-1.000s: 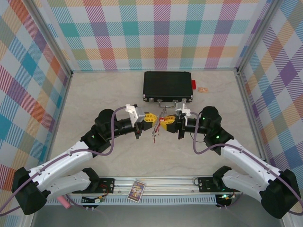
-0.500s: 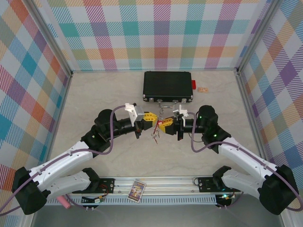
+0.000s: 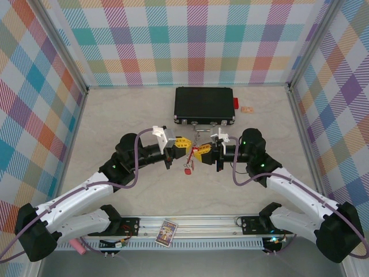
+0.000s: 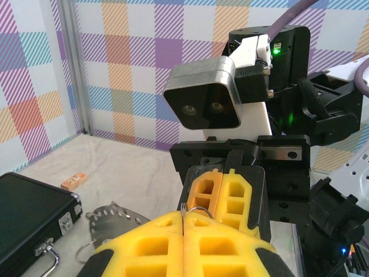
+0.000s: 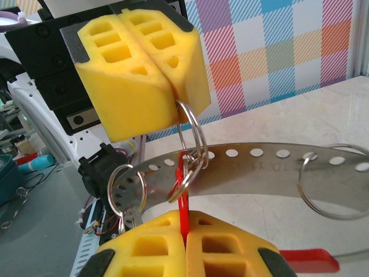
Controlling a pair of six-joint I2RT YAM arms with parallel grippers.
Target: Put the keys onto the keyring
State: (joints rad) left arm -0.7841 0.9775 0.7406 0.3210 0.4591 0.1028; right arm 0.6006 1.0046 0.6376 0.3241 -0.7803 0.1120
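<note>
My left gripper is shut on the keyring, a thin silver ring whose arc pokes out past its yellow fingertips. Facing it almost tip to tip, my right gripper is shut on a key's flat red tag. A small split ring on that tag is hooked through the keyring. A curved perforated metal band with more small rings hangs behind them. The rest of the bunch dangles below both grippers.
A black case lies just beyond the grippers, with a red block at its right end. A small orange piece sits further right. A card lies on the front rail.
The right gripper rolled and moved slightly nearer and left. The hanging bunch sank a little. The left arm stayed put.
</note>
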